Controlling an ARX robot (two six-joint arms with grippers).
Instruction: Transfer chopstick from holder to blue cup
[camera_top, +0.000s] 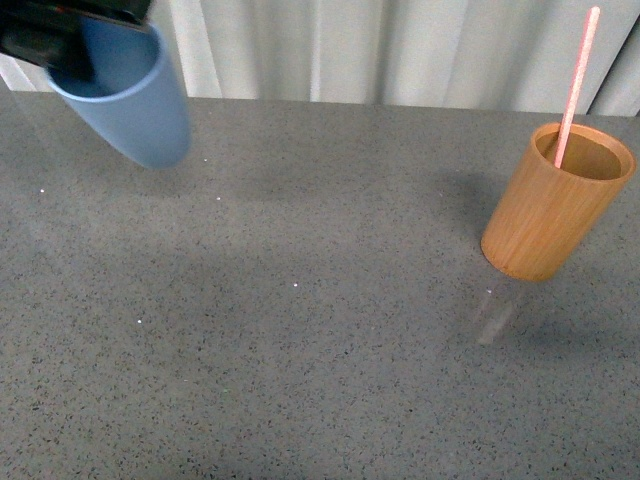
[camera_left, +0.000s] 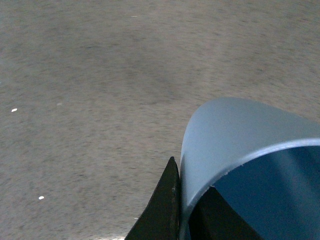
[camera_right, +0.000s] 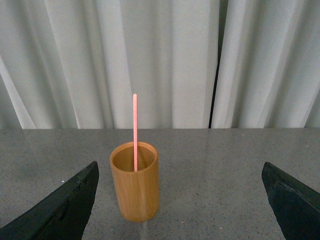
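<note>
Pinching the light-blue plastic cup (camera_top: 135, 95) with my left hand (camera_left: 186, 220); my right hand (camera_right: 180, 170) spread wide before the orange-brown wooden holder (camera_right: 135, 192) and thin pink chopstick (camera_right: 134, 130).

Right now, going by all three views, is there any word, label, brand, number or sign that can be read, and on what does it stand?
None: no text shows in any view.
The blue cup is plain.
The holder shows only wood grain.
The chopstick shows only fine speckles.
The table and the curtain bear no writing or sign.
</note>
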